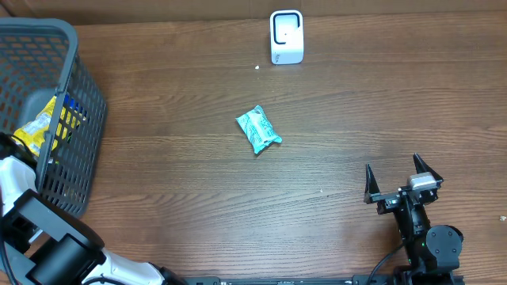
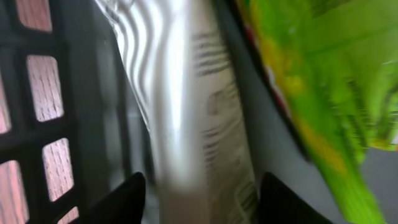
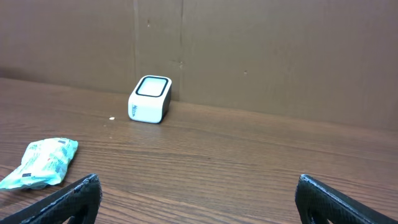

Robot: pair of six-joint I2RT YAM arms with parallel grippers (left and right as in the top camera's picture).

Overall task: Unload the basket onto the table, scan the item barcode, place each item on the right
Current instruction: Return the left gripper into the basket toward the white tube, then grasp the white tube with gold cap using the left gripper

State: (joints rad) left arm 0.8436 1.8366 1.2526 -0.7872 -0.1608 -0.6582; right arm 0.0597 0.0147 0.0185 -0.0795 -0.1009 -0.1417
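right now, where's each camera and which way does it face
Overhead: above the table, looking down on basket, teal packet, scanner; left arm, open right hand show.
Left wrist: inside the basket, close on silver packet and green bag; fingertips of left hand show.
Right wrist: low over the table, facing the back wall; own fingers show.
Shared: overhead and right wrist both see teal packet and scanner.

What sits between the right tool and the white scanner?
Bare tabletop only, as the right wrist view shows; the teal packet lies off to one side.
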